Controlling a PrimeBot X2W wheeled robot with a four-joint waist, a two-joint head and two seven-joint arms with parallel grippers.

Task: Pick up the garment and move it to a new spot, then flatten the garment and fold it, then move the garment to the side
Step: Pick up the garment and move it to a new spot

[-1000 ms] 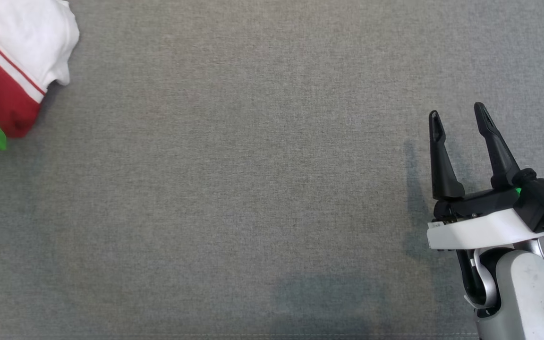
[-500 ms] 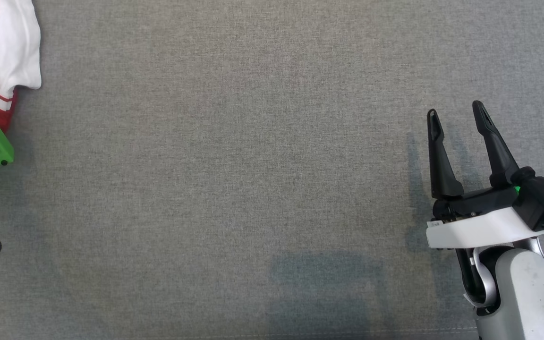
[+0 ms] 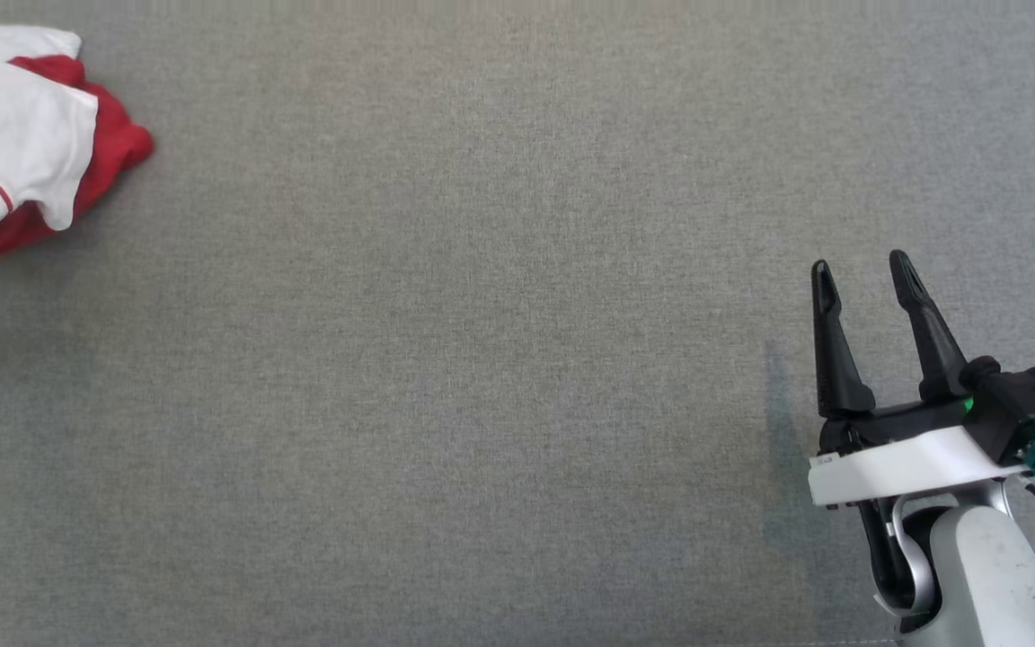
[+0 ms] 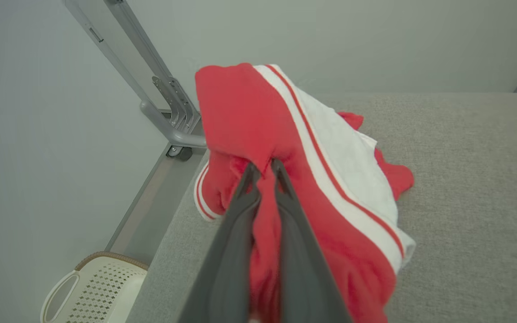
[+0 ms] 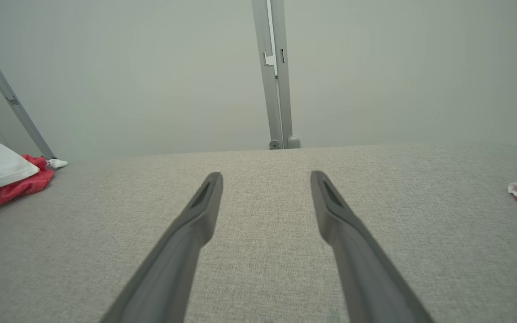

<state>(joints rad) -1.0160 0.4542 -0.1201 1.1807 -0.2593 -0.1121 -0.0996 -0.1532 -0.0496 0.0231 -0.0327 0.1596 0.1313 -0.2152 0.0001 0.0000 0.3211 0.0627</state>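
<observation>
Left fingers [image 4: 236,224] newly on rumpled red-white garment [image 4: 240,107]

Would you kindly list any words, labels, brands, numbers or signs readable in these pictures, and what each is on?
None can be read.
The garment shows only stripes, no lettering.
Any marks on the white band behind the right gripper are too small to read.

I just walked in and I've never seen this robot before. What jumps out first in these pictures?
The bright red and white garment jumps out first, bunched at the far left corner of the grey surface. The left gripper is shut on a fold of its red cloth. At the lower right of the head view, the right gripper stands open, holding nothing.
</observation>
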